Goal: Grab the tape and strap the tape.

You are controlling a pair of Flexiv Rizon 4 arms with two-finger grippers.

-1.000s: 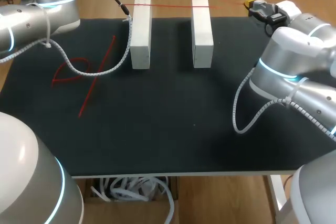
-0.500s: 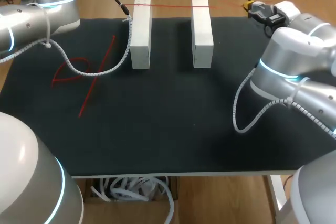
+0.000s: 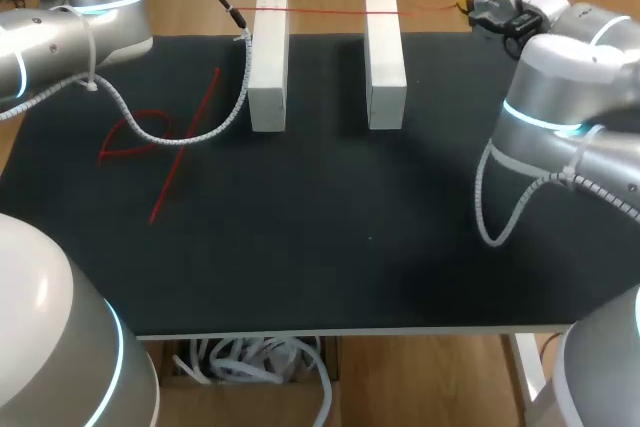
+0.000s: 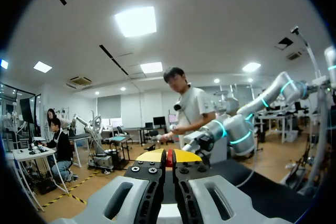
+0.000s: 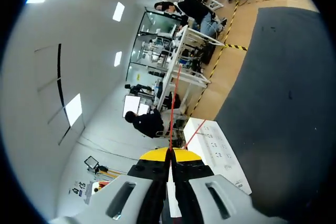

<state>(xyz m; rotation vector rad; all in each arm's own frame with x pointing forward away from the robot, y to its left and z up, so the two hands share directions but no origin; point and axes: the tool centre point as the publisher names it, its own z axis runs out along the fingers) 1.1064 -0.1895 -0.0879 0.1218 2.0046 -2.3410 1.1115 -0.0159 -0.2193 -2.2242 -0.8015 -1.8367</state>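
A thin red tape (image 3: 325, 11) runs taut across the far ends of two white blocks (image 3: 268, 57) (image 3: 385, 57) on the black table. In the right wrist view my right gripper (image 5: 169, 153) is shut on the tape (image 5: 172, 109), which leads ahead toward a white block (image 5: 218, 145). The right arm's wrist (image 3: 505, 17) sits at the table's far right edge. My left gripper (image 4: 168, 153) is shut, with a red sliver of tape (image 4: 168, 159) pinched between its fingers. Its fingers are not seen in the head view.
A second red tape (image 3: 150, 137) lies loose in a loop on the black table (image 3: 330, 247), left of the blocks. The left arm's white cable (image 3: 225, 117) hangs over that loop beside the left block.
My right arm's elbow has swung to the right and its wrist has shifted slightly farther back. The taut tape, the blocks and the left arm stay as they were.
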